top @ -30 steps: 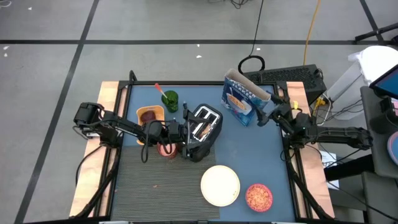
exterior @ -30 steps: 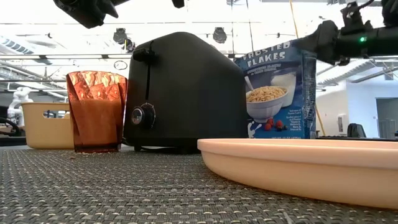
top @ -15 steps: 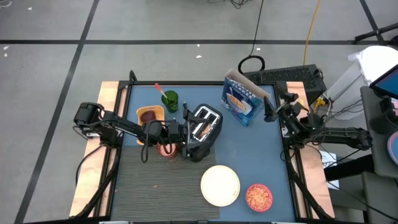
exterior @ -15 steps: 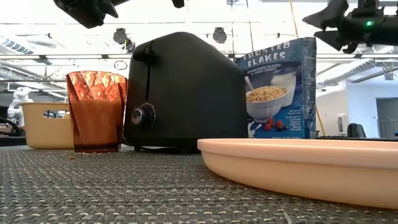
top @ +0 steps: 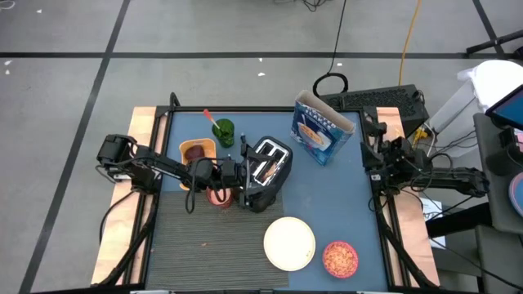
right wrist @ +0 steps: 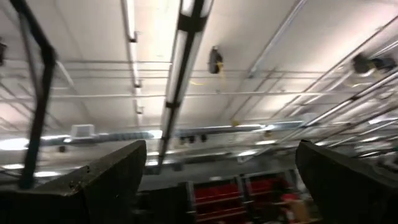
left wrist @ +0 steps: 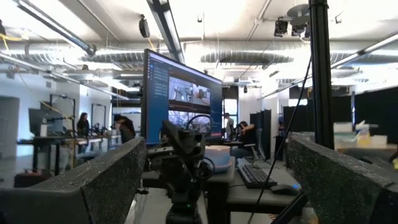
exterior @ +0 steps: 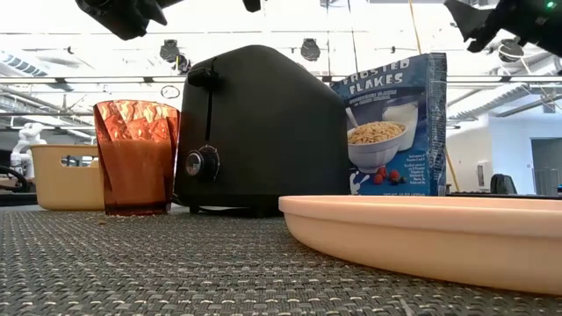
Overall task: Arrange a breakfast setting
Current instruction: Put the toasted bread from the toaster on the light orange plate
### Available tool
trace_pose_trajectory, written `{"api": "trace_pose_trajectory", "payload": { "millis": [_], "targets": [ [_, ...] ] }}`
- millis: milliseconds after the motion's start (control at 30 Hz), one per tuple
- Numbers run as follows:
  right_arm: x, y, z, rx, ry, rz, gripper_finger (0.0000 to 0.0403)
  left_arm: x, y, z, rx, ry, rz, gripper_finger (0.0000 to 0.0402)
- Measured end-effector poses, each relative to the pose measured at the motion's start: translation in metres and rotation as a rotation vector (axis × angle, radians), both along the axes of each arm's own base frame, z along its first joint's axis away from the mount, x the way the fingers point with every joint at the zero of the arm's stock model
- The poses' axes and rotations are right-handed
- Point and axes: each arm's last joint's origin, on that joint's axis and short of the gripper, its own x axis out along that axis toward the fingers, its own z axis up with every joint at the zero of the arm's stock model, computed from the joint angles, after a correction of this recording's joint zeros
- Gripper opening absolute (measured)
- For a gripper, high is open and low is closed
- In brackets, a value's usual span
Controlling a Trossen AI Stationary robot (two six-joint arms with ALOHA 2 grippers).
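Empty cream plate [top: 289, 242] beside cereal bowl [top: 340, 258]

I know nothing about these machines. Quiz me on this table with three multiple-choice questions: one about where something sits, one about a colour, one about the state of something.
1. Where is the pink bowl of cereal?
A. Beside the cream plate, at the table's near right
B. On top of the toaster
C. Inside the orange container

2. What colour is the cereal box?
A. Yellow
B. Blue
C. Black

3. What state is the right tool in?
A. Closed on the cereal box
B. Closed on a spoon
C. Open and holding nothing

Answers:
1. A: the high view shows the bowl next to the plate, well apart from the toaster.
2. B: the box is blue in both the high and low views.
3. C: the right wrist view shows its two fingers wide apart, only ceiling between them.
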Motion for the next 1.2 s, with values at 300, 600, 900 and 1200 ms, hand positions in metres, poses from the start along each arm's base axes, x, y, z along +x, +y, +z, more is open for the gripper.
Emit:
{"api": "trace_pose_trajectory", "payload": {
  "millis": [300,600,900,1200],
  "targets": [
    [0.001,0.005,0.000,0.024,-0.017,0.288,0.0400,0.017,-0.004,0.011,-0.077,0.139,-0.044,0.0395],
    [0.002,0.015,-0.002,-0.040,0.065,0.692,0.0400,0.045,-0.004,0.067,-0.148,0.692,0.117,0.0395],
    [0.014,0.015,-0.019,0.089,0.283,0.802,0.0400,0.028,0.001,0.088,-0.401,0.965,0.257,0.0340],
    [0.019,0.015,-0.024,0.115,0.328,0.801,0.0400,0.018,0.003,0.073,-0.508,1.116,0.327,0.0242]
  ]
}}
